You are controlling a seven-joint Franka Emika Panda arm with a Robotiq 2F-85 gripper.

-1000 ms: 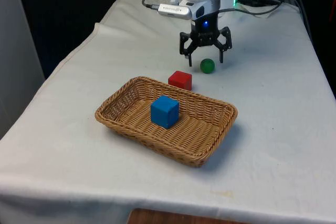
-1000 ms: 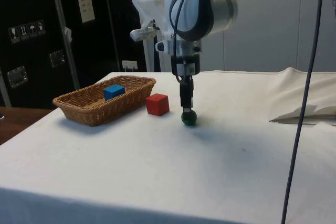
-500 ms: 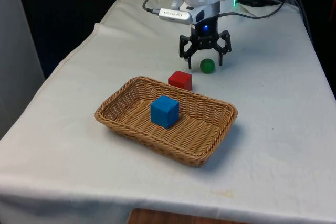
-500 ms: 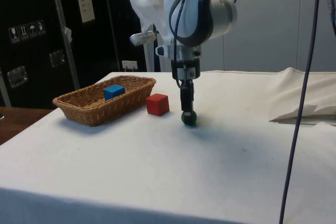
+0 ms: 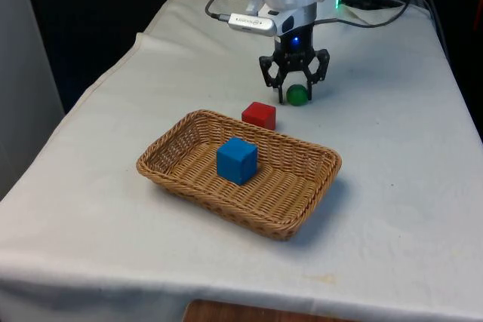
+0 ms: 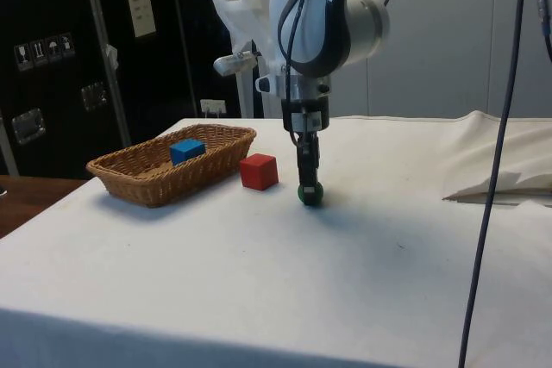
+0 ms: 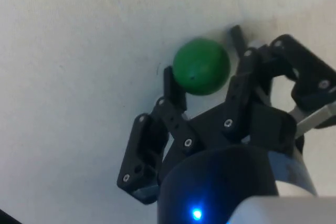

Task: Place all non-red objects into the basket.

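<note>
Your basket (image 5: pixel 309 157) sits mid-table with the blue cube (image 5: pixel 237 160) already inside it, the red cube (image 5: pixel 259 115) stands just beyond its far rim, and the green ball sits on the cloth just past that. Over the last second the gripper (image 5: pixel 294 90) has come down around the green ball (image 5: pixel 297 94) and narrowed its spread. The fingers (image 7: pixel 169 83) now flank the ball closely on the cloth, so I judge the grasp is closing; lift clear of the red cube.
</note>
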